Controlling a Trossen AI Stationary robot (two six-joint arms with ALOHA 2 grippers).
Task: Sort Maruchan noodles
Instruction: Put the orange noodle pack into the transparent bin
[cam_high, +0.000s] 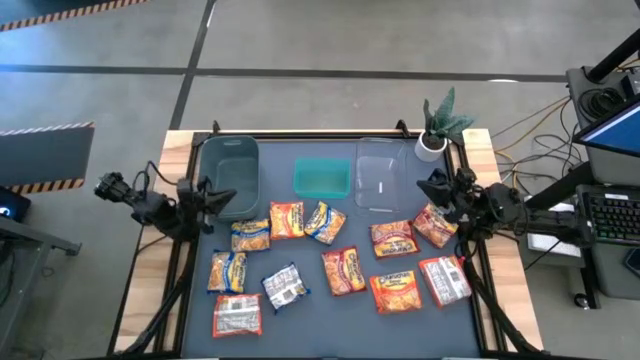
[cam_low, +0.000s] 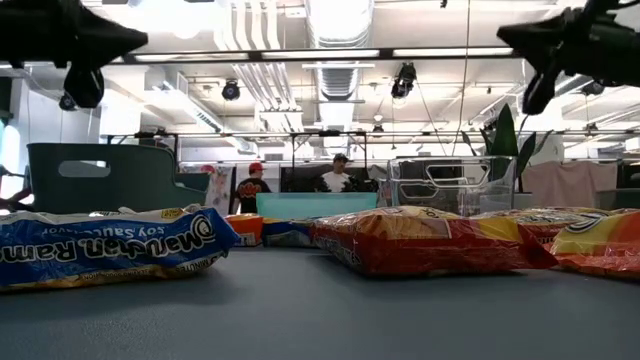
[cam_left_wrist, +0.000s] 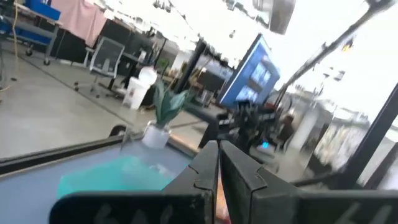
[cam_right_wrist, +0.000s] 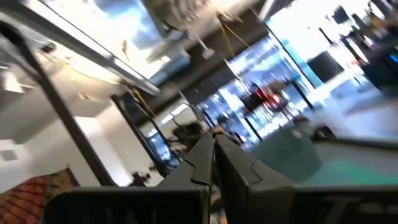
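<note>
**Arm hardware look**

Both arms matte black, chunky jointed links, black cables looped at the wrists. Left gripper and right gripper: flat angular black fingers tapering to narrow tips, on a black crossbar.

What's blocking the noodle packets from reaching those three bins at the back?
Nothing visible. The noodle packets lie loose on the mat, the dark bin, teal bin and clear bin stand open behind them.
</note>
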